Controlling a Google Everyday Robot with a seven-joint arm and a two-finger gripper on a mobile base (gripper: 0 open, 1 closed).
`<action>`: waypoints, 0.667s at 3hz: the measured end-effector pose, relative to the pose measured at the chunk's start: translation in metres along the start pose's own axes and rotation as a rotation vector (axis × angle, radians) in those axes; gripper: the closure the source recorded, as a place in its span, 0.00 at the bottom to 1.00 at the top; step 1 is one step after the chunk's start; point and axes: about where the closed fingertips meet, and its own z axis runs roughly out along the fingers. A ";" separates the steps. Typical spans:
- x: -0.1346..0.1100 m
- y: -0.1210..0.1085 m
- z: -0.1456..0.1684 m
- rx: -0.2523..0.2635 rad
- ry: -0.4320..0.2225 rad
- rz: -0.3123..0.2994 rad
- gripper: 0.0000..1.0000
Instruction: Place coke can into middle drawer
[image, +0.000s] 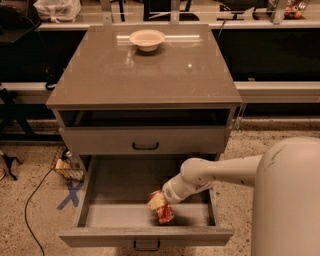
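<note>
Gripper (158, 203) releases tilted red coke can (164, 214) inside open middle drawer (145, 235).

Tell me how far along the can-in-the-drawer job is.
Done: the drawer is open. In hand: the gripper is releasing the can low inside it, near the front wall. Left: drawing the arm out.

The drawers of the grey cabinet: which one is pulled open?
The middle drawer, the lowest and deepest one; the shallower drawer above it is shut. The gripper reaches into the open one, letting go of the coke can.
</note>
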 end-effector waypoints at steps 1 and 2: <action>0.007 -0.005 0.014 -0.011 0.011 0.029 0.35; 0.014 -0.015 0.014 0.002 0.009 0.059 0.04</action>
